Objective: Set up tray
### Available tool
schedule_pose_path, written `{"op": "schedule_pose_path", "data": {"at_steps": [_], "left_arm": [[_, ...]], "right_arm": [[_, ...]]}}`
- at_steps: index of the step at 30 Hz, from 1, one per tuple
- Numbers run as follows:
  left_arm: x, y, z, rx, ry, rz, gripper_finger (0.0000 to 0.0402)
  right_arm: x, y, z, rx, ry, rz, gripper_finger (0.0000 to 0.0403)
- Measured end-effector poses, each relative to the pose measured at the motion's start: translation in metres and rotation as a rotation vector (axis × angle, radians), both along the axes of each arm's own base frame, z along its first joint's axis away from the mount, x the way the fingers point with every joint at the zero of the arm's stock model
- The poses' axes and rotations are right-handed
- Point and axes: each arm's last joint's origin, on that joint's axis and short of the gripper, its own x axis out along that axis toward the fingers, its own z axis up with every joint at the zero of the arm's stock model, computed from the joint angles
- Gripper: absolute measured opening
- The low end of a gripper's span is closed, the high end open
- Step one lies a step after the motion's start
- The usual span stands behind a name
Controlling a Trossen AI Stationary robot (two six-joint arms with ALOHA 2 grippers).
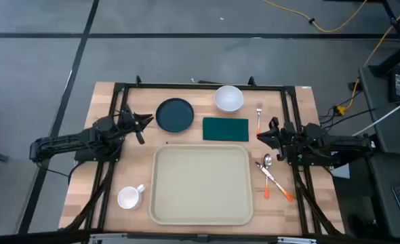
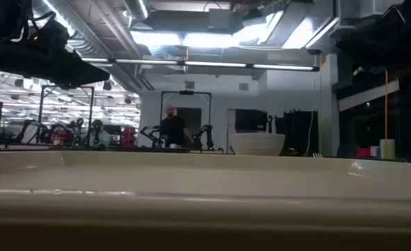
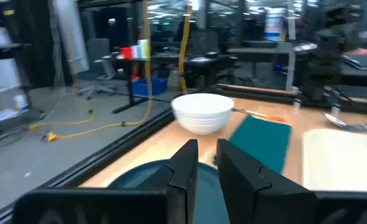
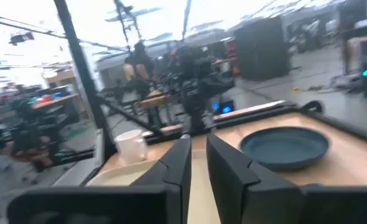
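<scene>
The beige tray [image 1: 200, 184] lies flat near the table's near edge, with nothing on it; its rim [image 2: 205, 174] fills the low view. My left gripper [image 1: 146, 120] [image 3: 207, 163] hovers slightly open beside the dark teal plate [image 1: 175, 114] [image 3: 140, 177], at the plate's left. My right gripper [image 1: 261, 135] [image 4: 197, 158] hovers slightly open at the right of the green napkin [image 1: 225, 129] [image 3: 261, 140], pointing toward the table's left. Neither gripper touches anything.
A white bowl [image 1: 228, 98] [image 3: 202, 112] [image 2: 258, 143] stands at the far edge. A fork [image 1: 259, 115] lies right of the napkin. A spoon [image 1: 267, 161] and orange-handled cutlery [image 1: 276, 184] lie right of the tray. A white mug [image 1: 130, 196] [image 4: 132, 146] stands left of it.
</scene>
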Motion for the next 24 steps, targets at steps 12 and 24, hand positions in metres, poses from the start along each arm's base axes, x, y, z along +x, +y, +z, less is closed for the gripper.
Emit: {"op": "schedule_pose_path", "data": {"at_steps": [12, 24], "left_arm": [[-0.001, 0.001, 0.003, -0.21, -0.17, 0.036, 0.0056], [-0.006, -0.003, 0.041, -0.242, -0.54, -0.118, 0.0056]], "right_arm": [[-0.004, -0.003, 0.017, 0.007, -0.177, -0.098, 0.0058], [-0.015, -0.005, 0.047, 0.014, -0.291, -0.165, 0.0058]]}}
